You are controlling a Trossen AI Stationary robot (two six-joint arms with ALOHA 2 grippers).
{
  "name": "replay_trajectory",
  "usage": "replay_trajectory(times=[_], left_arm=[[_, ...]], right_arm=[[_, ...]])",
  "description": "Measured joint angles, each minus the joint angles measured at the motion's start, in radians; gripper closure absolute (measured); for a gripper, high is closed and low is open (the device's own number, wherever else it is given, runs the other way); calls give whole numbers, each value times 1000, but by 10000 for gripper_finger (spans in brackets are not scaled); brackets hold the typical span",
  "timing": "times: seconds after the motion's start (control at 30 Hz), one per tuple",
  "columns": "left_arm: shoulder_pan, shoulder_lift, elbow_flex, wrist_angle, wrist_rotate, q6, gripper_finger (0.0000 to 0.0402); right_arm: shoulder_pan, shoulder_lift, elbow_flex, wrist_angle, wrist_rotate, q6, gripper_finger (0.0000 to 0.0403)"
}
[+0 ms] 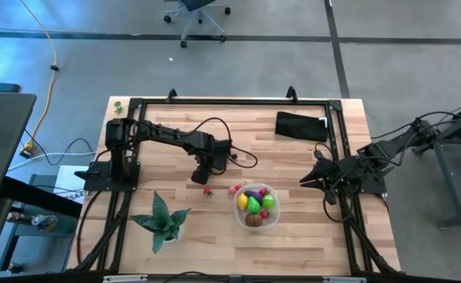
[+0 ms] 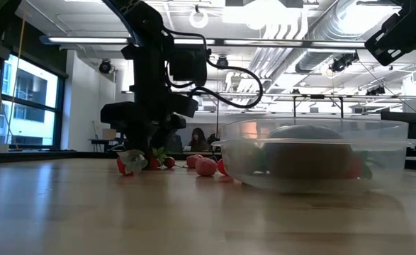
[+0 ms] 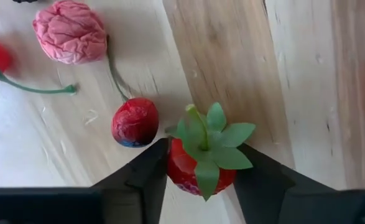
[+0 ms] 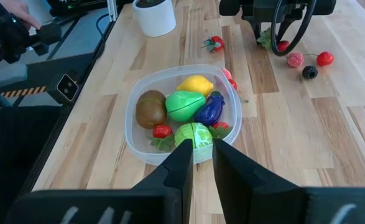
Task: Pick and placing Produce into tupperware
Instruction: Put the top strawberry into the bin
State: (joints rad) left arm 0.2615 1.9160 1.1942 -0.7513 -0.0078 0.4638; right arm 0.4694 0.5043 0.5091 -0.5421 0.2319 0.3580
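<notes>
Open-plan robotics lab: polished grey concrete floor (image 1: 238, 67), exposed silver ceiling ducts (image 2: 293, 28), pale wooden bench (image 1: 293, 236) framed in black rails, wheeled office chair (image 1: 197, 16).

You find no text, label, brand, number or sign that you can read in any view, except a few partly readable letters on a white box by the table's left edge. Neither the arms, the table nor the things on it show you any legible writing.

Seen from above, the light wooden slatted desk (image 1: 293, 236) carries a clear round plastic tupperware (image 1: 256, 206) filled with yellow, green, purple and brown toy produce (image 1: 254, 203), a spiky green potted plant (image 1: 162, 220), a black rectangular pouch (image 1: 301, 126), and the left end effector (image 1: 199, 178) near a small red piece (image 1: 207, 190).
</notes>
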Motion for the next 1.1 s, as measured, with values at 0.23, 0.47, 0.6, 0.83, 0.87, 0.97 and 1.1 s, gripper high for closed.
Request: replay_trajectory(times=[0.23, 0.47, 0.6, 0.83, 0.87, 0.97, 1.1], left_arm=[[0, -7, 0, 3, -3, -1, 267], [0, -88, 0, -22, -33, -30, 244], [-2, -174, 0, 10, -29, -62, 266], [-112, -222, 82, 153, 0, -91, 260], [-132, -220, 100, 171, -3, -91, 254], [-196, -184, 161, 238, -7, -88, 245], [-274, -106, 243, 272, -11, -79, 261]], right_arm=[[0, 0, 0, 0, 0, 0, 352], [0, 0, 0, 0, 0, 0, 352], [0, 0, 0, 0, 0, 0, 352], [0, 0, 0, 0, 0, 0, 352], [0, 0, 0, 0, 0, 0, 352], [0, 0, 0, 0, 0, 0, 352], [0, 0, 0, 0, 0, 0, 352]])
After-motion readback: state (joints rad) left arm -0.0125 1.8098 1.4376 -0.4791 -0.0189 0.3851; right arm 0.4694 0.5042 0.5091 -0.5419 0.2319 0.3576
